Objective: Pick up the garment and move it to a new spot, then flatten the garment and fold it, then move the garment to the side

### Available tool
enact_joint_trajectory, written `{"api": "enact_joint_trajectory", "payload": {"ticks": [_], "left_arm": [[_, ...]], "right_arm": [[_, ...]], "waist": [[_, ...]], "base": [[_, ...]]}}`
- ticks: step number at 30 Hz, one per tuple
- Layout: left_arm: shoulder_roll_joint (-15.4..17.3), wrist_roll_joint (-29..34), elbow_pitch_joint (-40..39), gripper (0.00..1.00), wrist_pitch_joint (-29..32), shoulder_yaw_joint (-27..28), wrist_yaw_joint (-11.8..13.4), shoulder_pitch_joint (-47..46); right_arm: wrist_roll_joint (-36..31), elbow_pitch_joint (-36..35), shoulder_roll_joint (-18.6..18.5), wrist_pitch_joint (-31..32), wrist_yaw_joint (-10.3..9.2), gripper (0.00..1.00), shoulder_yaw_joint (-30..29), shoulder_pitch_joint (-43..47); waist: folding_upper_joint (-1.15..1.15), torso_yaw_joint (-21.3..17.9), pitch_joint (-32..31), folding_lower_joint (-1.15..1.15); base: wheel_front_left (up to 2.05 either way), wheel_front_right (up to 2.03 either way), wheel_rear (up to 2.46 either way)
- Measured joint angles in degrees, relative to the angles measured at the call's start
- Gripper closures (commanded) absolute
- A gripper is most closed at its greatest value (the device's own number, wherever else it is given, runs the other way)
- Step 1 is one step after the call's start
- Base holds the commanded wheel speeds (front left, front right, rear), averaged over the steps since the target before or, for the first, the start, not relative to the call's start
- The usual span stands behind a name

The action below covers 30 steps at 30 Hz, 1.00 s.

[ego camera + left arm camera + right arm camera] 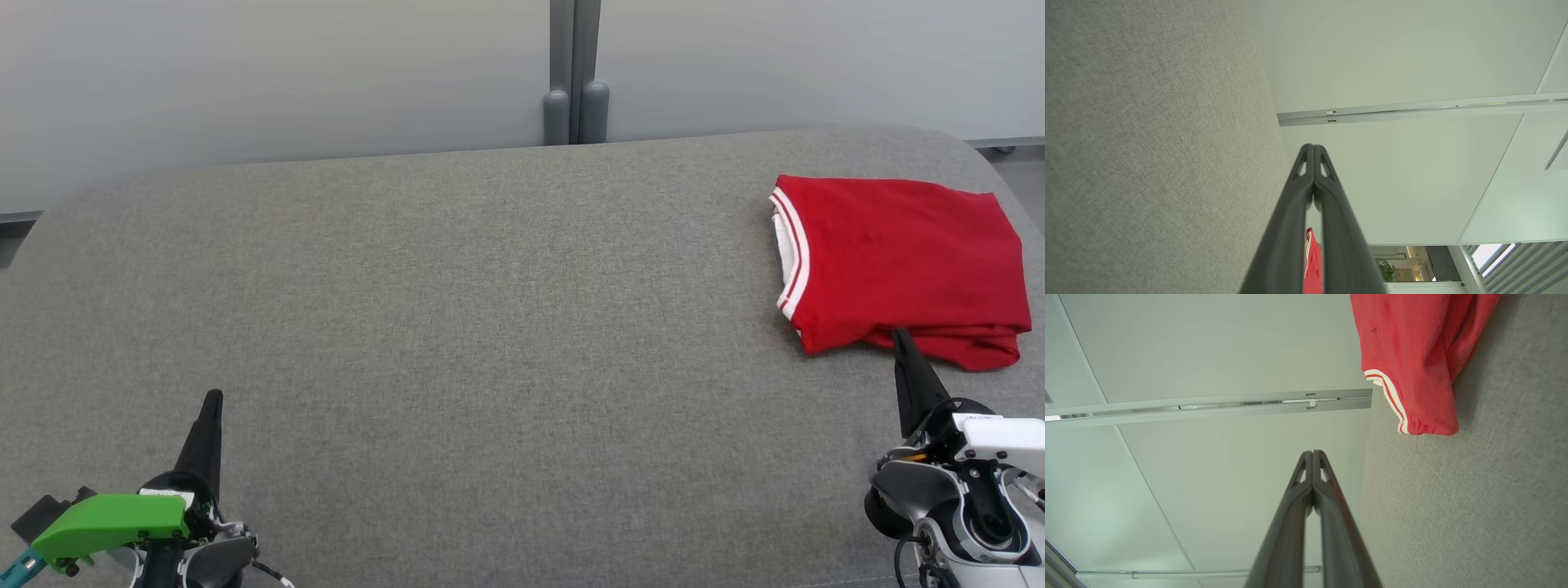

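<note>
The garment (pixel 902 265) is a red shirt with white-striped trim, lying folded at the far right of the grey padded table (pixel 457 327). The right wrist view has the garment (pixel 1412 355) at its top right, and a red sliver of the garment (pixel 1312 261) peeks between the fingers in the left wrist view. My right gripper (pixel 900 335) is shut, its tip just in front of the shirt's near edge, nothing held. My left gripper (pixel 213 397) is shut and empty at the lower left, far from the shirt. Both pairs of fingers meet at the tips: right gripper (pixel 1312 451), left gripper (pixel 1313 145).
Pale wall panels (pixel 286 73) with a grey post (pixel 575 73) stand behind the table's far edge. The shirt lies close to the table's rounded right corner (pixel 980 151). Bare grey fabric stretches across the middle and left.
</note>
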Motion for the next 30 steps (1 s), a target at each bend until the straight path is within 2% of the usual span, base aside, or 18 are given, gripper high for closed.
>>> {"api": "enact_joint_trajectory", "payload": {"ticks": [30], "left_arm": [[0.0, 0.0, -0.1, 1.0, 0.0, 0.1, 0.0, 0.0]], "right_arm": [[0.0, 0.0, 0.4, 0.1, 0.0, 1.0, -0.2, 0.0]], "waist": [[0.0, 0.0, 0.0, 0.0]], "base": [[0.0, 0.0, 0.0]]}}
